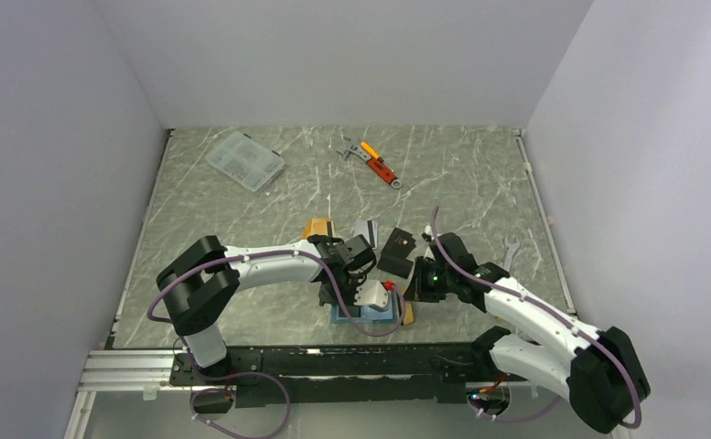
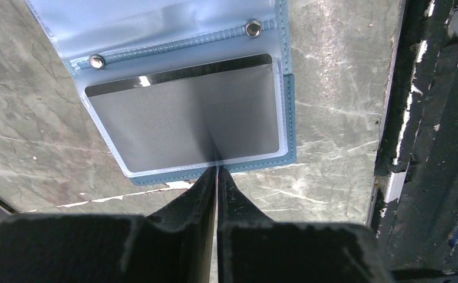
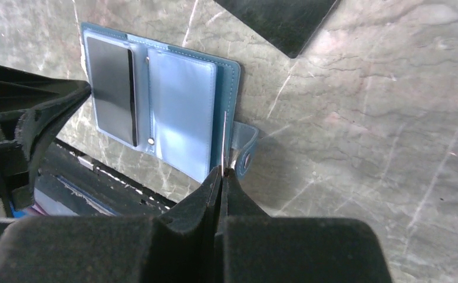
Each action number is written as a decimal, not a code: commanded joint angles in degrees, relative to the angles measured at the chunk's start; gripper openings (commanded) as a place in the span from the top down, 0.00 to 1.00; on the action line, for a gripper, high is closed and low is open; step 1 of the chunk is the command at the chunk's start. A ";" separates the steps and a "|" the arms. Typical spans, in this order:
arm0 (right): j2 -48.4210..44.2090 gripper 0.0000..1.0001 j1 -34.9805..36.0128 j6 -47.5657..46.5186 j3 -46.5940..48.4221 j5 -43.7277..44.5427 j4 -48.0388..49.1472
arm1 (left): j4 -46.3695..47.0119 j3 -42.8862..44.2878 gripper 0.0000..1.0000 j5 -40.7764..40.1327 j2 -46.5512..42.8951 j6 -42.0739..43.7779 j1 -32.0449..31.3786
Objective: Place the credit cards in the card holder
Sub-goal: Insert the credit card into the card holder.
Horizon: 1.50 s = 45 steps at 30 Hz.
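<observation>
The teal card holder (image 3: 233, 88) lies open on the table near its front edge and also shows in the top view (image 1: 340, 316). A silver-grey card (image 2: 185, 112) sits in its clear pocket. My left gripper (image 2: 217, 169) is shut, its tips resting at the holder's edge by that card. My right gripper (image 3: 223, 175) is shut on a thin card (image 3: 224, 138) seen edge-on, standing at the holder's right edge by the snap tab (image 3: 245, 152). An orange-gold card (image 1: 317, 227) and a silver card (image 1: 365, 229) lie behind the left arm.
A black flat card (image 1: 395, 249) lies just behind the grippers and shows in the right wrist view (image 3: 279, 17). A clear plastic box (image 1: 245, 160), an orange-handled tool (image 1: 379, 165) and a wrench (image 1: 509, 249) lie further off. The black rail (image 2: 432, 147) runs close beside the holder.
</observation>
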 commanded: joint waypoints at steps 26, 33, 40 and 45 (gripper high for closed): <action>6.56 1.00 10.97 -7.26 9.16 10.29 1.45 | 5.31 -4.56 0.91 -13.56 2.82 7.35 -0.30; 7.39 1.00 10.97 -4.15 5.33 7.53 6.56 | 4.66 -4.08 0.92 -12.63 2.84 6.84 -0.37; 7.68 1.00 10.95 -0.82 1.17 8.91 9.08 | 4.18 -4.31 0.92 -11.86 2.75 6.25 -0.46; 8.51 1.00 10.85 2.51 -0.13 10.66 9.22 | 4.21 -4.71 0.93 -11.55 2.64 6.21 -0.61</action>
